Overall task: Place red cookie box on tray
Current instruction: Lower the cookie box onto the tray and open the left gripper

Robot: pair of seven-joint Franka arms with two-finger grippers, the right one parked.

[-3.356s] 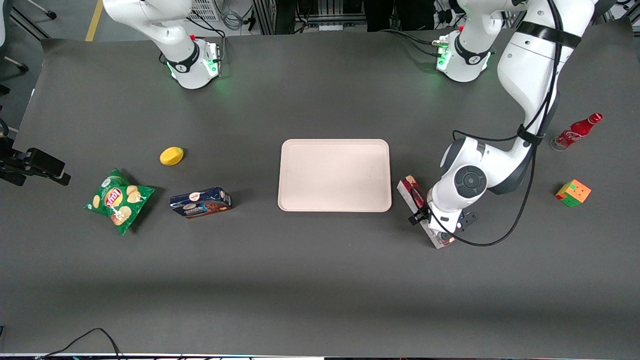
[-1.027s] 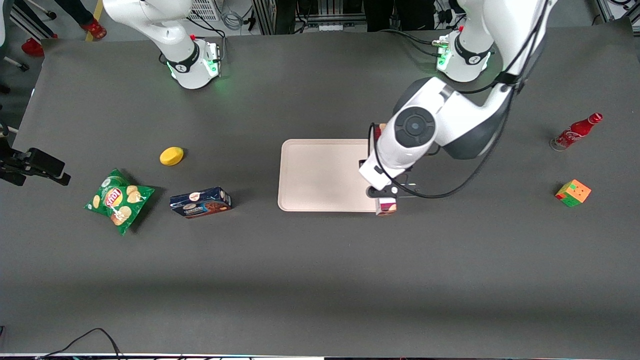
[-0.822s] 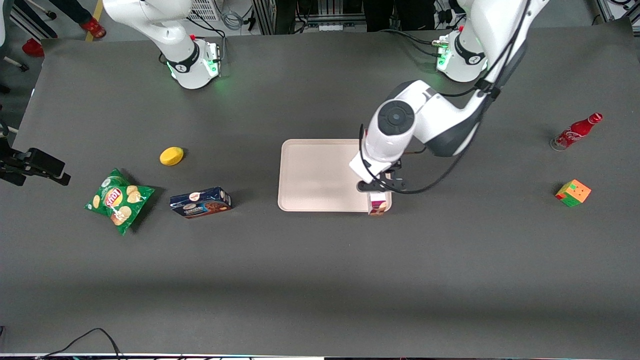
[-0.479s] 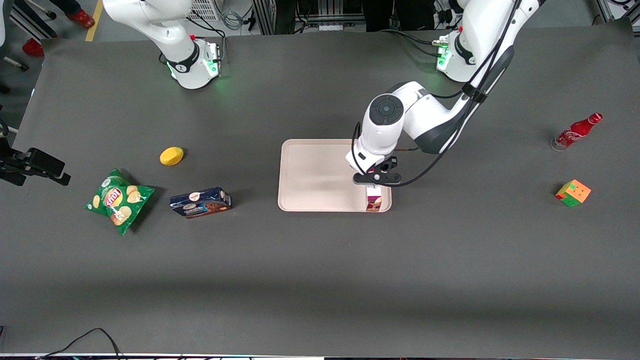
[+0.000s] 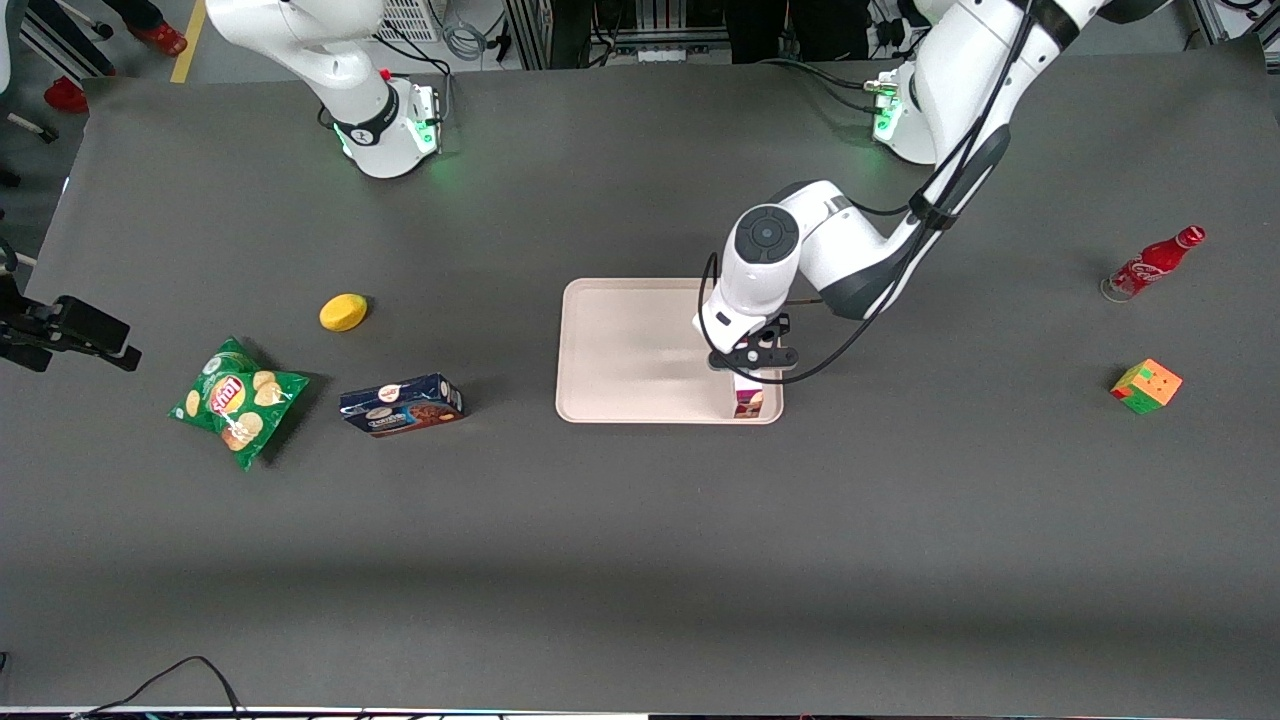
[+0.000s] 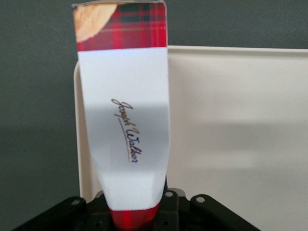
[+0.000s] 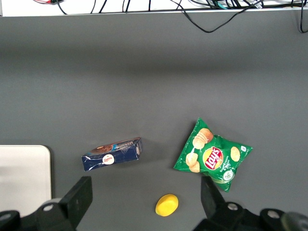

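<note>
Clamping the red cookie box (image 5: 748,397) near one end, the gripper (image 5: 748,360) hangs over the tray (image 5: 640,350), above the tray edge that faces the working arm's end of the table. Its fingers are closed on the carton's two broad faces; in the wrist view the box (image 6: 122,120) runs lengthwise out of the black gripper (image 6: 134,217), plaid end and cookie picture farthest from the fingers, white label panel facing the camera. That far end lies just inside the tray's (image 6: 231,120) rim near a corner; whether it already touches the tray I cannot tell.

To my eye this is a light, stiff cardboard carton, glossy enough to slide a little, with contents that would crumble if dropped or squeezed hard. Held by one end, its length gives it leverage to droop or swing; a grip nearer the middle, across the broad faces, would be steadier.

Farther out, toward the parked arm's end of the table, lie a dark blue cookie box (image 5: 401,404), a green crisp bag (image 5: 238,400) and a yellow lemon-like object (image 5: 343,312). Toward the working arm's end stand a red bottle (image 5: 1152,263) and a colour cube (image 5: 1146,386).
</note>
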